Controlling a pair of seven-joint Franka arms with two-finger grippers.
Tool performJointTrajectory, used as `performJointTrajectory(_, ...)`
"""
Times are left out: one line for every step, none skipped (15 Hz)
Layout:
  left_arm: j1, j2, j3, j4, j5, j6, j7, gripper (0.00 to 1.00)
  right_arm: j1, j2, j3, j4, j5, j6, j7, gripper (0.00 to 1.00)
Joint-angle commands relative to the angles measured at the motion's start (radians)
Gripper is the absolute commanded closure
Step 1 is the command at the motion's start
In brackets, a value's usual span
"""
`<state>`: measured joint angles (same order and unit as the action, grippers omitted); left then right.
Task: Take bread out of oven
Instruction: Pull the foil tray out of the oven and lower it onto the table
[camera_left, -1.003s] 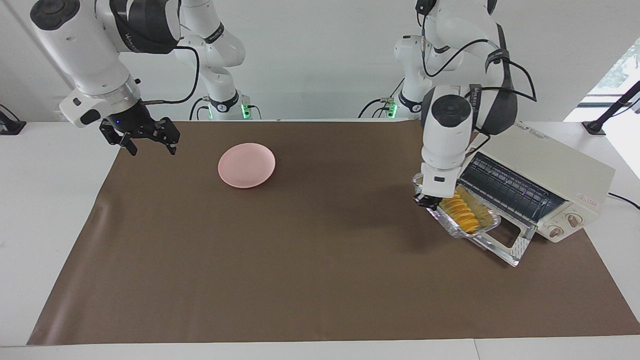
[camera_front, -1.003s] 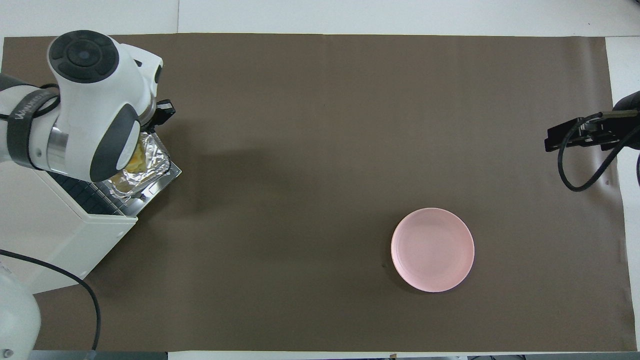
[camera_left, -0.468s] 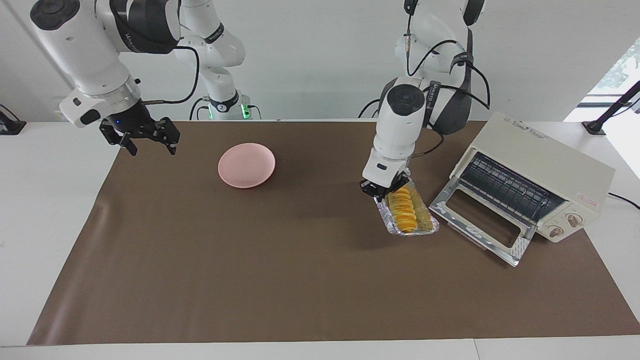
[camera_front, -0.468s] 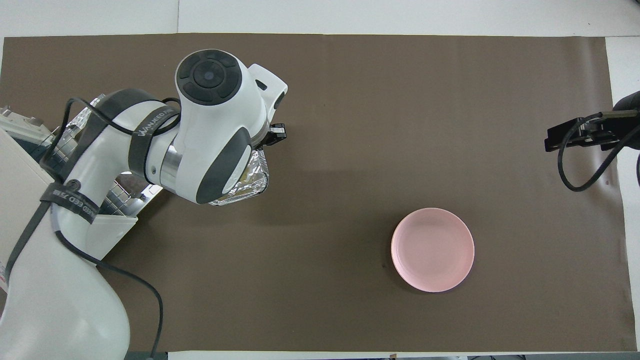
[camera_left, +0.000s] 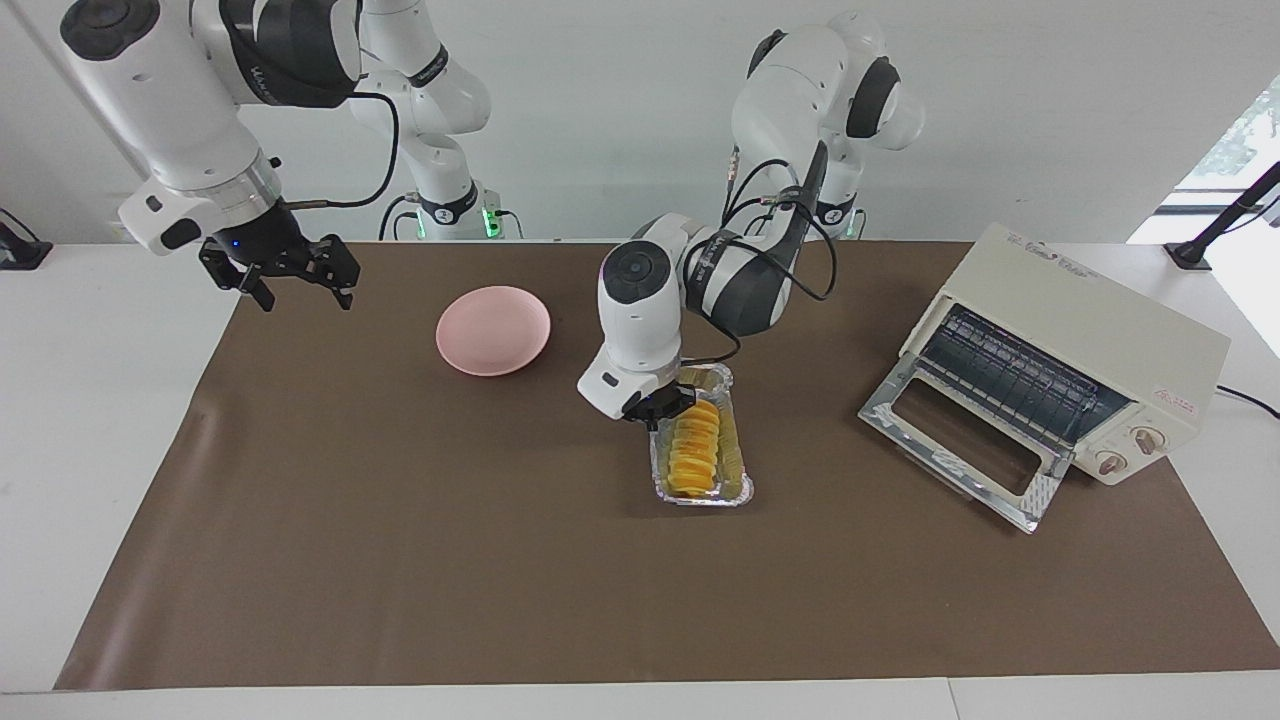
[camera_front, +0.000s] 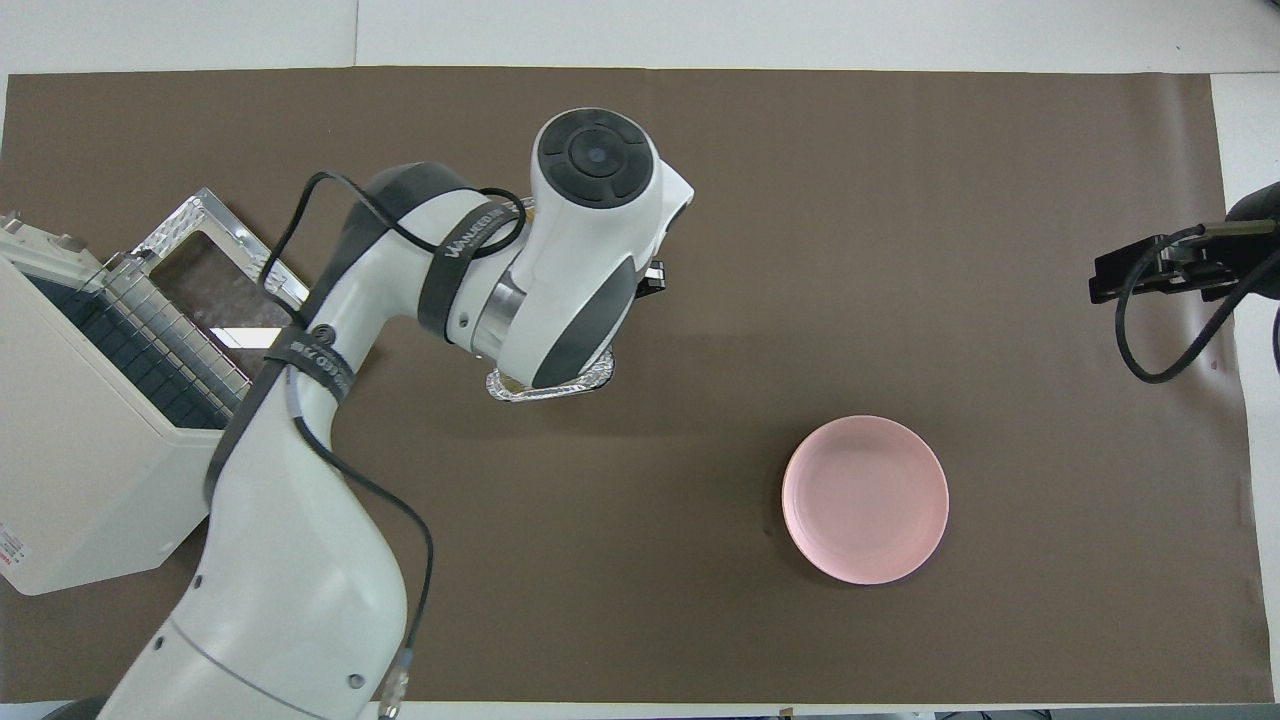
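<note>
The golden-yellow ridged bread (camera_left: 690, 452) lies in a crinkled silver foil tray (camera_left: 745, 488) over the middle of the brown mat. My left gripper (camera_left: 665, 405) is shut on the tray's rim at its long side toward the plate. I cannot tell if the tray rests on the mat or hangs just above it. In the overhead view only the tray's rim (camera_front: 545, 392) shows under my left wrist, and the bread is hidden. The cream-white oven (camera_left: 1090, 310) stands at the left arm's end, with its glass door (camera_left: 960, 445) folded down and its rack bare. My right gripper (camera_left: 300, 285) waits open.
A pink plate (camera_left: 493, 329) sits on the mat toward the right arm's end, nearer to the robots than the tray; it also shows in the overhead view (camera_front: 865, 499). The oven (camera_front: 90, 450) and its open door (camera_front: 215, 270) take up the mat's corner.
My left gripper has carried the foil tray with the bread away from the oven's open door to the middle of the mat. The right arm has not moved.
</note>
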<state>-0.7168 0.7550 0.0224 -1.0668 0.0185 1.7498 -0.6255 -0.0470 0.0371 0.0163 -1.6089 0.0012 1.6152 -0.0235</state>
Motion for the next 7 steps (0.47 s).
performJointTrajectory(-0.056,0.015,0.019,0.056,-0.011,-0.050,0.012,1.00,-0.007,-0.006,0.002,0.003,0.016,-0.015,0.013,0.00)
performJointTrajectory(-0.078,0.018,0.024,0.053,-0.009,-0.050,-0.005,1.00,-0.005,-0.006,0.002,0.003,0.016,-0.015,0.013,0.00)
performJointTrajectory(-0.101,0.018,0.031,0.039,-0.011,-0.046,-0.034,1.00,-0.007,-0.006,0.002,0.003,0.016,-0.015,0.013,0.00)
performJointTrajectory(-0.108,0.020,0.034,0.031,-0.011,-0.026,-0.052,1.00,-0.007,-0.006,0.002,0.003,0.016,-0.015,0.013,0.00)
performJointTrajectory(-0.110,0.024,0.034,0.021,-0.012,-0.010,-0.056,1.00,-0.007,-0.006,0.002,0.003,0.016,-0.015,0.013,0.00)
performJointTrajectory(-0.111,0.026,0.034,0.010,-0.015,-0.004,-0.060,1.00,-0.005,-0.006,0.002,0.003,0.016,-0.015,0.013,0.00)
performJointTrajectory(-0.112,0.026,0.033,0.008,-0.018,-0.003,-0.078,1.00,-0.007,-0.006,0.002,0.003,0.016,-0.015,0.013,0.00)
